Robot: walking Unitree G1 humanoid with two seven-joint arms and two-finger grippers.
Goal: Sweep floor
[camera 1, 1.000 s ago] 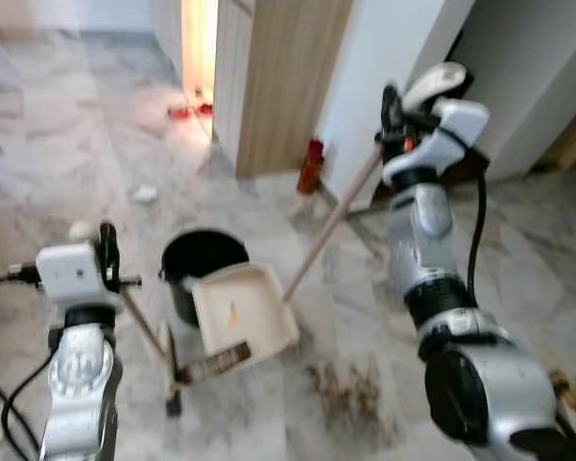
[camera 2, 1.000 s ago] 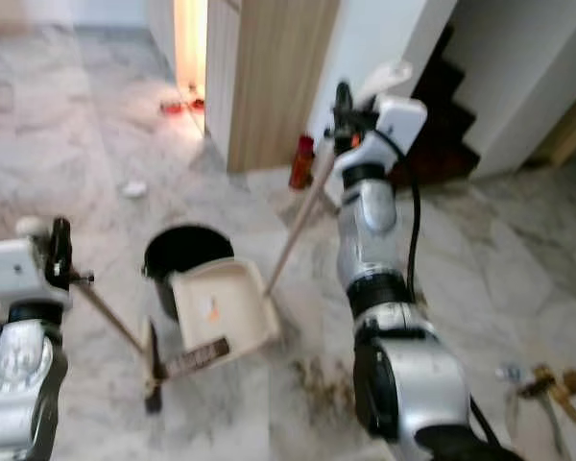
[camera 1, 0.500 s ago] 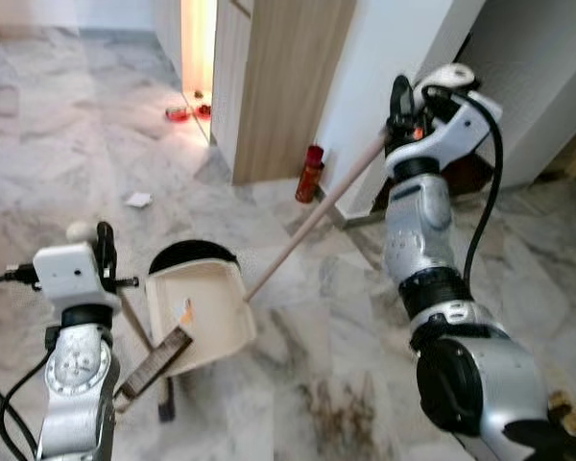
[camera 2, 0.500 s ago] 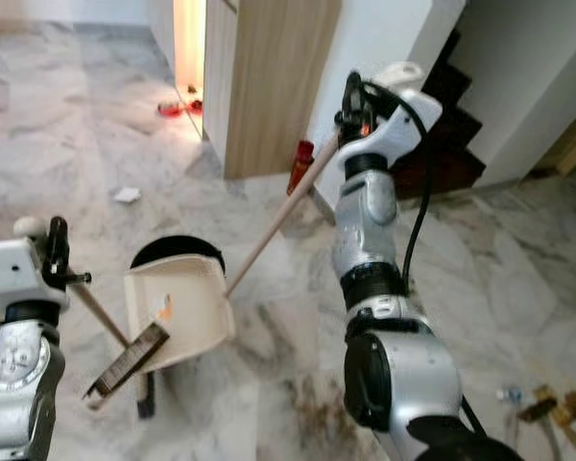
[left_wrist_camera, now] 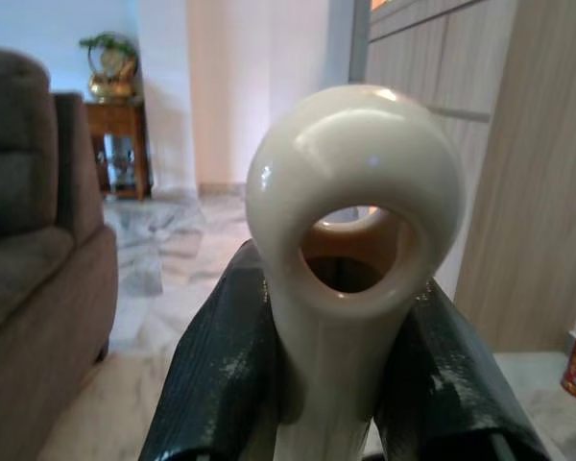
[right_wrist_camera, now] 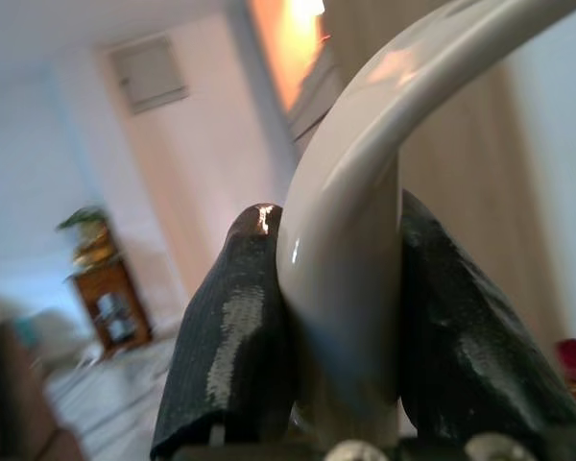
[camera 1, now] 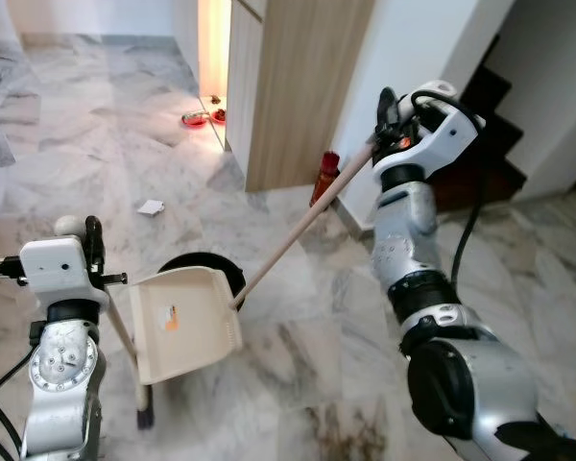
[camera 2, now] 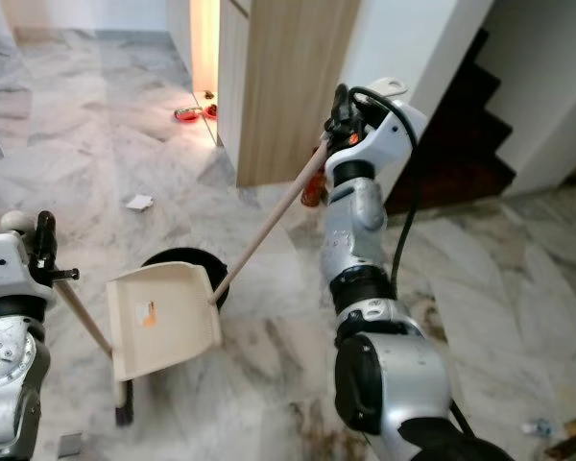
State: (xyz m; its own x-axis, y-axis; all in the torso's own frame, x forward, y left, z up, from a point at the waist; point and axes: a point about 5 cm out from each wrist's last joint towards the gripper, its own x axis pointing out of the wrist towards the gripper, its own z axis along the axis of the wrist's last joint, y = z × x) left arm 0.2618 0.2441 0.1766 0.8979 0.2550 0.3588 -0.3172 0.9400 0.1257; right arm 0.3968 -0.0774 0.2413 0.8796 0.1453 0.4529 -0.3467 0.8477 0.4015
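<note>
fingers of the left gripper are pinching the cream ring-shaped end of the broom handle between them, at the lower left of the left eye view. that handle is slanting down to the dark-bristled broom head beside the cream dustpan, which is hanging tilted in the lower middle-left of the frame, in front of a round black bin on the marble floor.

the right gripper is clamping the pale curved top of the dustpan handle — high in the upper right of the left eye view, near the white wall corner. the wooden dustpan stick is running diagonally down and left, its lower end joined to the dustpan's edge.

dirt is lying in a brown patch at the bottom centre. a red can is standing beside the wooden panel — a scrap of paper is lying at the middle left.
</note>
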